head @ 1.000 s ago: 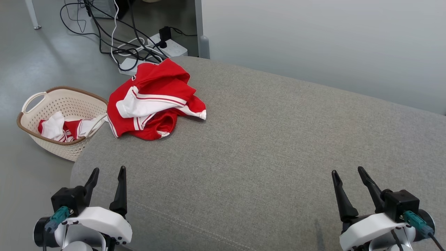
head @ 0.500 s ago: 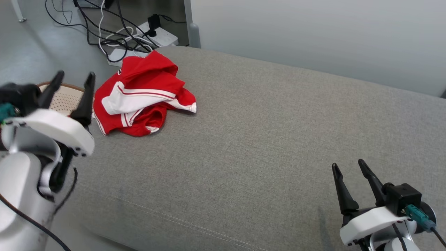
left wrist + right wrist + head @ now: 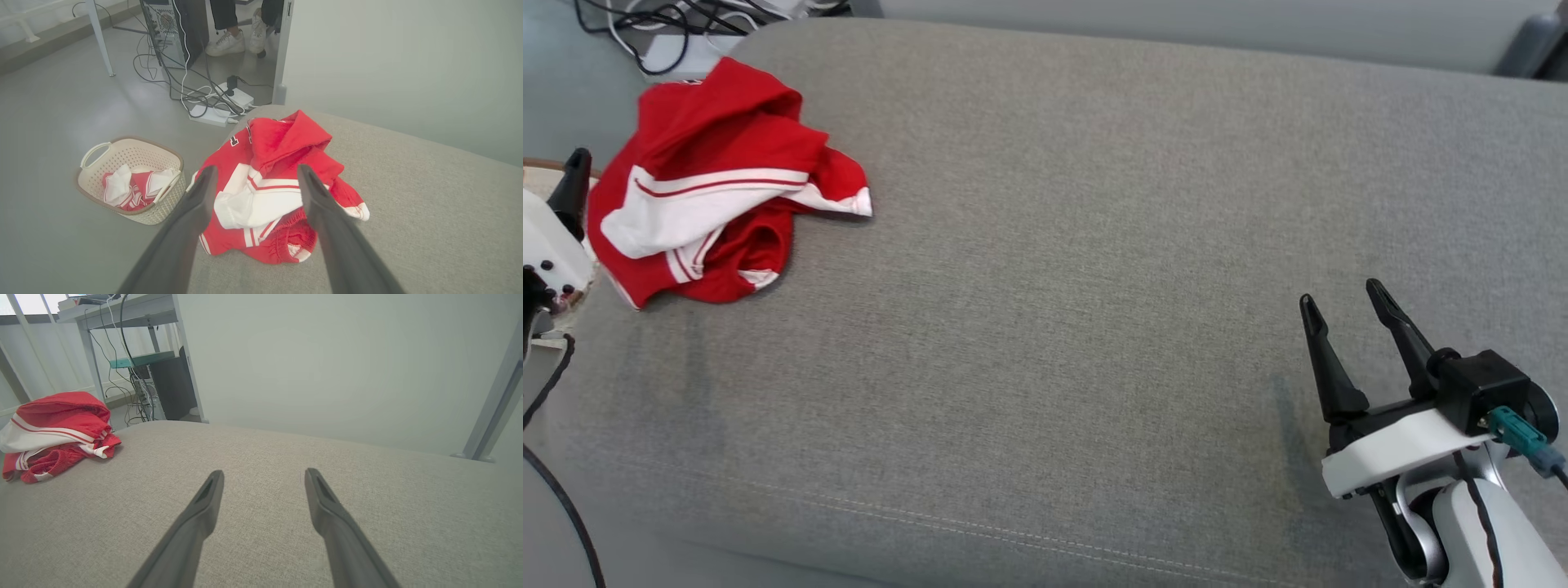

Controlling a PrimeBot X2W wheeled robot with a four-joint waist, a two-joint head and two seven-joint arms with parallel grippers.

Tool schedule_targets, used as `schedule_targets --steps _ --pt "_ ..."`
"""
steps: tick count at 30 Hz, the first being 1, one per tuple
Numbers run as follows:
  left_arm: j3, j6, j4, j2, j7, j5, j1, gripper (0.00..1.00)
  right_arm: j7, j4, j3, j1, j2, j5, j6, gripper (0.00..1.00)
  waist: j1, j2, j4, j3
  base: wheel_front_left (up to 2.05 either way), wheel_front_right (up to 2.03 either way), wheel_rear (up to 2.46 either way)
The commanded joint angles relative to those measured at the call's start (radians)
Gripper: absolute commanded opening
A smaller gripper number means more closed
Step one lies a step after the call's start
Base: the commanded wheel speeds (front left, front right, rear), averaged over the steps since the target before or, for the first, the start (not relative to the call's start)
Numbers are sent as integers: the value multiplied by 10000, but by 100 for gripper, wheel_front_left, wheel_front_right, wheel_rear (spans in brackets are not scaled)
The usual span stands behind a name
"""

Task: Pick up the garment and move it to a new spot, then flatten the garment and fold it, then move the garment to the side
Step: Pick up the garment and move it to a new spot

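Crumpled red-and-white cloth garment (image 3: 715,167) on grey fabric bench (image 3: 1094,286), left end; L jaws wide open beside it, apparently empty; R jaws open, empty

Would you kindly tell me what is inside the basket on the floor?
The basket holds crumpled red-and-white cloth, with its perforated inner wall showing above. Anything beneath that cloth is covered.

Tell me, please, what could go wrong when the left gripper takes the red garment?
The garment is a crumpled heap, so the open left gripper may pinch only one layer. It lies at the corner of the grey cushion and could slide off toward the basket below.
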Motion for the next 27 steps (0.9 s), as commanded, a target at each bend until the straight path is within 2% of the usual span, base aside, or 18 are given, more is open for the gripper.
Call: schedule_targets --steps 1,10,15,22,25,27 --pt "373 -91 -78 603 -9 -131 -571 100 53 -325 228 -280 -84 -43 71 100 0 0 -506 603 0 0 0" --pt "207 -403 1694 1010 269 -127 -1275 100 189 -565 303 -767 -281 21 71 100 0 0 -1045 1645 0 0 0" --pt "254 -182 2156 1371 231 -59 -1312 100 220 -658 284 -847 -308 37 71 100 0 0 -1277 1949 0 0 0" --pt "218 -153 2446 1640 127 -9 -1481 100 298 -834 106 -834 -353 34 71 100 0 0 -1351 2312 0 0 0" --pt "195 -107 2588 1641 188 -27 -1580 0 348 -876 128 -874 -326 55 71 100 0 0 -1372 2391 0 0 0" --pt "116 -92 2645 1646 209 29 -1645 0 360 -887 134 -907 -314 63 71 100 0 0 -1378 2403 0 0 0"
